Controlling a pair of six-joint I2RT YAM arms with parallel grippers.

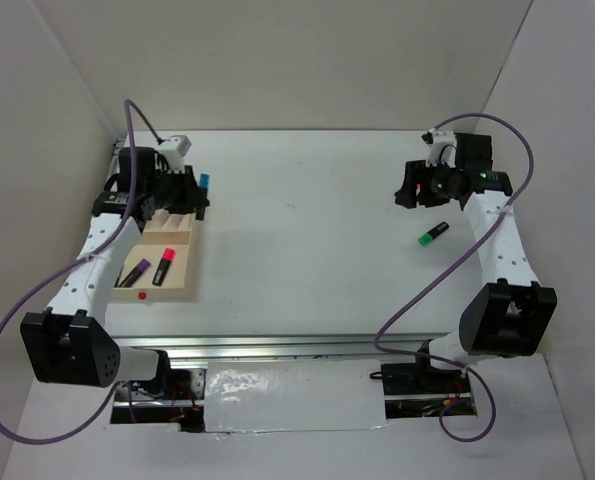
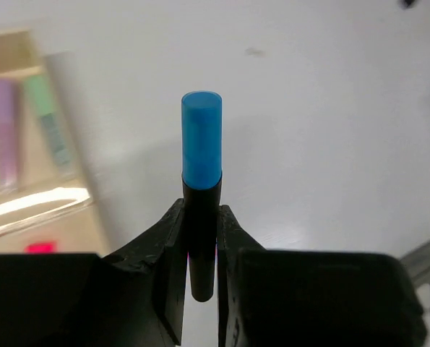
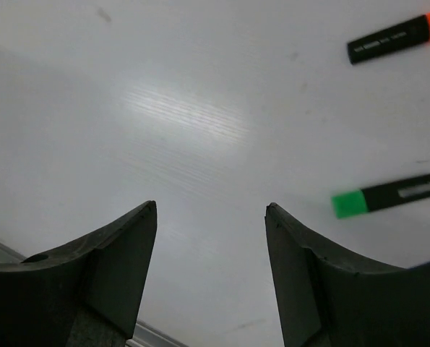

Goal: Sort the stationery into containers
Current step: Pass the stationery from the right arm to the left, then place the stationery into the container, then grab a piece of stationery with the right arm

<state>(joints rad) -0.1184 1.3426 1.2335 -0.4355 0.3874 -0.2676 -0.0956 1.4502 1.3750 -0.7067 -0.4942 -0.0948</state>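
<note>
In the top view the left arm (image 1: 107,235) covers the far end of the wooden tray (image 1: 182,290), so the compartments there can be seen only in part. Only the near ones show clearly, holding a purple-capped marker (image 1: 135,272) and a pink-capped marker (image 1: 163,266) side by side, with the red dot (image 1: 142,296) on the near rim.

In the left wrist view the tray (image 2: 34,50) is blurred and cut off by the left edge. A pale purple marker (image 2: 3,130) and a pale green marker (image 2: 47,123) lie in it, hard to make out.

The orange-capped marker (image 3: 399,36) shows in the right wrist view, its cap cut off at the right edge.

The left gripper (image 2: 200,224) is pressed together on the black body of the blue-capped marker (image 2: 201,148), whose cap sticks out past the fingertips. From above, that cap (image 1: 204,181) sits just right of the tray's far right corner. It does not touch the table (image 1: 307,220).

The right gripper (image 3: 211,208) has its jaws spread, with only bare table between them, holding and touching nothing. The green-capped marker (image 3: 384,196) lies on the table near it, on the right side of the scene, well apart from the tray.
</note>
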